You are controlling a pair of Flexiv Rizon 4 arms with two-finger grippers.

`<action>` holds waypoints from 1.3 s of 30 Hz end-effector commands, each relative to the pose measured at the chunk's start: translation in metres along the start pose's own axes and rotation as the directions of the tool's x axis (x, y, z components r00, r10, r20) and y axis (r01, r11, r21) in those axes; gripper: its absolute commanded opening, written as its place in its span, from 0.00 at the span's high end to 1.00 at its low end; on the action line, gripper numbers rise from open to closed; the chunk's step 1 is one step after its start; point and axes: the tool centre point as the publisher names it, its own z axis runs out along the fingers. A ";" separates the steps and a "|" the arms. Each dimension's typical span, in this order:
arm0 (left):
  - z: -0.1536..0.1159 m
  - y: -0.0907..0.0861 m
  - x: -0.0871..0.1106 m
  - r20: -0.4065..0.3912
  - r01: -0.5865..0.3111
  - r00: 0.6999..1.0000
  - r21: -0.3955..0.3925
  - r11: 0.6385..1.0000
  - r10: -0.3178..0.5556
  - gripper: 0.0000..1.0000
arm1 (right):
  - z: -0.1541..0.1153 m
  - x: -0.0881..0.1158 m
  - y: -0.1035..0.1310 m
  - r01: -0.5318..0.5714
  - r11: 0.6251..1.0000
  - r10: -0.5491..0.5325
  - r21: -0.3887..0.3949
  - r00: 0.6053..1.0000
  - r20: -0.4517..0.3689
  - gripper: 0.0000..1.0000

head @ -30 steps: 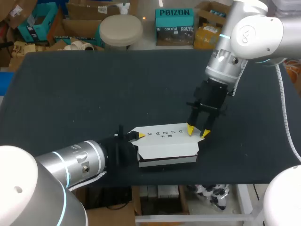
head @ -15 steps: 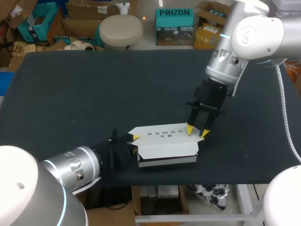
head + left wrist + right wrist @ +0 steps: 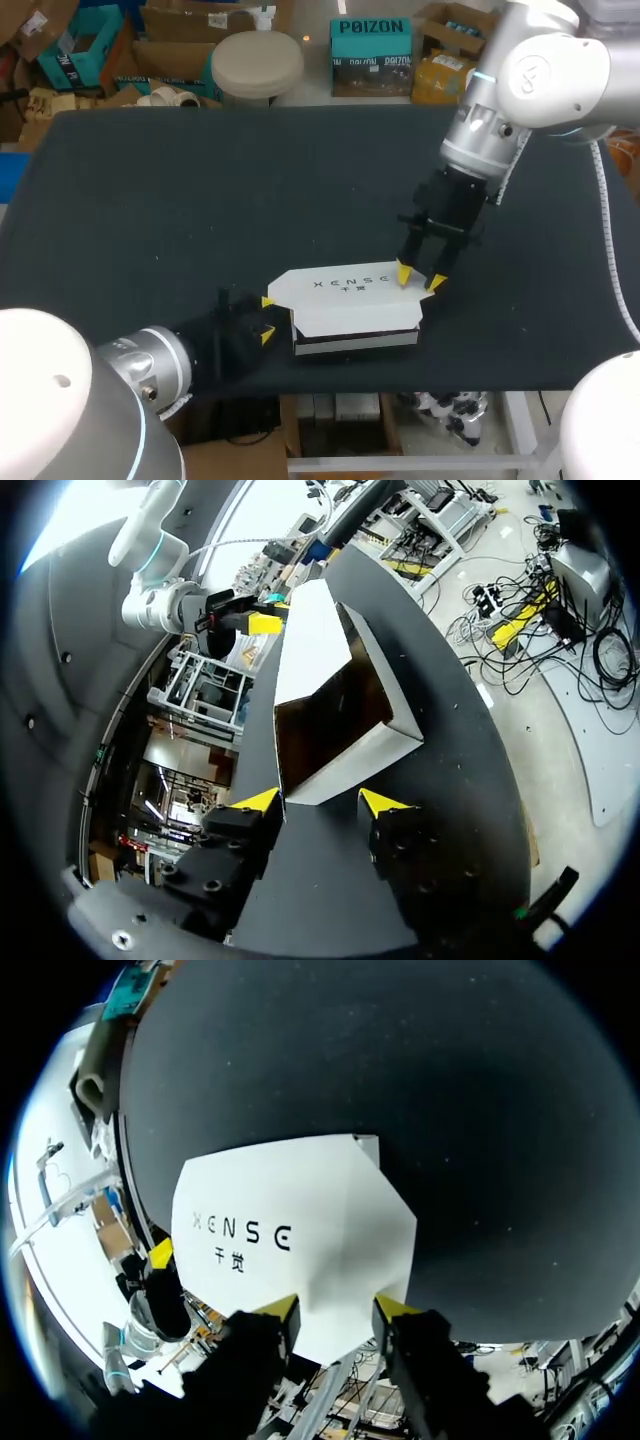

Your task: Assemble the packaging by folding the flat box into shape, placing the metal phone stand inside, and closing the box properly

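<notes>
Drawn back over the past second from the left end of the box (image 3: pixel 350 305), the left gripper (image 3: pixel 267 318) now sits low over the black table (image 3: pixel 150 200), just off that end, while the right gripper (image 3: pixel 420 280) has kept its place at the box's right rear corner.

The white box lies flat on the table near its front edge, with the lid down on top and a pointed flap jutting from its left end. From the left wrist, that end of the box (image 3: pixel 340 695) is open and faces the left gripper (image 3: pixel 320 802). The inside is dark and nothing in it can be made out.

The left fingers (image 3: pixel 385 802) stand wide apart and hold nothing. The box's near corner lies just ahead of them, close beside one tip; whether it touches cannot be told.

From the right wrist, the right gripper (image 3: pixel 336 1308) points down at a slant at the lid (image 3: pixel 290 1230), its two yellow tips spread with the white panel's edge showing between them. The fingers clasp nothing, and whether the tips press on the lid or hang just above it cannot be told.
</notes>
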 end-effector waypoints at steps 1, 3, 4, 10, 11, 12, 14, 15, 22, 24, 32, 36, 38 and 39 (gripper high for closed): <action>-0.016 0.000 -0.014 -0.075 -0.009 0.997 -0.146 0.989 -0.002 0.00 | 0.002 -0.001 -0.002 0.001 1.000 -0.001 -0.004 1.000 -0.004 0.51; -0.019 0.001 -0.016 -0.120 -0.040 0.992 -0.147 0.988 0.022 0.00 | 0.003 -0.001 -0.002 0.001 1.000 -0.001 -0.004 1.000 -0.005 0.51; -0.020 0.003 -0.017 -0.142 -0.055 0.989 -0.153 0.987 0.033 0.00 | 0.003 -0.001 -0.003 0.001 1.000 -0.001 -0.005 1.000 -0.005 0.51; -0.023 0.013 -0.027 -0.320 -0.086 0.947 -0.138 0.987 0.038 0.00 | 0.004 0.000 -0.004 0.001 1.000 -0.001 -0.009 1.000 -0.003 0.51; -0.023 0.015 -0.030 -0.346 -0.082 0.938 -0.147 0.986 0.026 0.00 | 0.004 0.000 -0.004 0.001 1.000 -0.001 -0.010 1.000 -0.003 0.51; -0.022 0.018 -0.032 -0.361 -0.062 0.933 -0.164 0.984 -0.002 0.00 | 0.003 0.000 -0.004 0.001 1.000 -0.001 -0.011 1.000 -0.003 0.51; -0.022 0.018 -0.032 -0.361 -0.062 0.933 -0.164 0.984 -0.002 0.00 | 0.003 0.000 -0.005 0.000 1.000 0.000 -0.012 1.000 -0.001 0.51; -0.022 0.018 -0.032 -0.361 -0.062 0.933 -0.164 0.984 -0.002 0.00 | 0.004 0.001 -0.005 0.000 1.000 0.000 -0.012 1.000 -0.001 0.51; -0.022 0.018 -0.032 -0.361 -0.062 0.933 -0.164 0.984 -0.002 0.00 | 0.007 0.003 -0.006 0.006 1.000 -0.006 -0.011 1.000 -0.001 0.51; -0.022 0.018 -0.032 -0.361 -0.062 0.933 -0.164 0.984 -0.002 0.00 | 0.008 0.003 -0.006 0.006 1.000 -0.006 -0.010 1.000 0.002 0.51; -0.020 0.023 -0.031 -0.316 -0.015 0.949 -0.075 0.997 -0.009 0.00 | 0.006 0.002 -0.005 -0.001 1.000 0.001 -0.012 1.000 0.006 0.51; -0.022 0.022 -0.036 -0.341 0.029 0.939 -0.039 0.999 -0.041 0.00 | 0.006 0.001 -0.005 -0.003 1.000 0.003 -0.012 1.000 0.005 0.51; -0.022 0.022 -0.038 -0.341 0.055 0.938 -0.037 0.998 -0.064 0.00 | 0.006 0.001 -0.004 -0.003 1.000 0.003 -0.013 1.000 0.005 0.51; -0.023 0.021 -0.040 -0.343 0.072 0.936 -0.045 0.996 -0.083 0.00 | 0.006 0.001 -0.004 -0.003 1.000 0.003 -0.013 1.000 0.006 0.51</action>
